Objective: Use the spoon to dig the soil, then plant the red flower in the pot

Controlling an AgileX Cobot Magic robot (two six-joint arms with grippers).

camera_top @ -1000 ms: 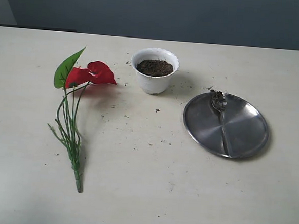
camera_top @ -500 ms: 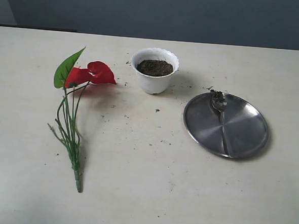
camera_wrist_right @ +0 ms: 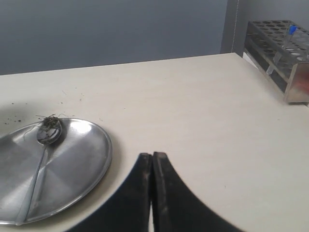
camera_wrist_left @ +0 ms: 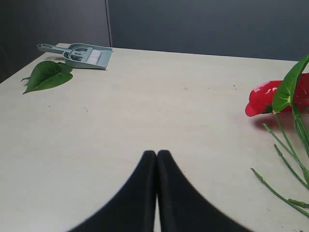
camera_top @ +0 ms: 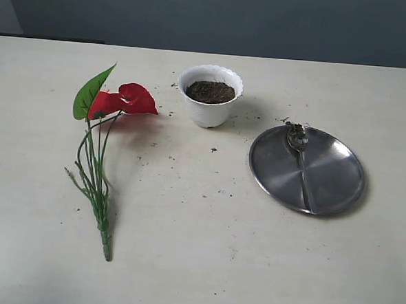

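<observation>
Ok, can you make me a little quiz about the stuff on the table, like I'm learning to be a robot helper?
1. True or false: the spoon lies on the plate.
2. Where is the flower? A: on the plate. B: flat on the table. C: in a vase.
3. Fill in: the pot holds ___.

Key: 1 true. 2 B. 3 soil.

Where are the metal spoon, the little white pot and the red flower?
Slim silver metal spoon (camera_top: 297, 137): exterior view, on its bowl.
Small white scalloped plastic pot (camera_top: 209, 112): exterior view, on its outer wall.
Red artificial flower (camera_top: 134, 99): exterior view, on a bloom.
</observation>
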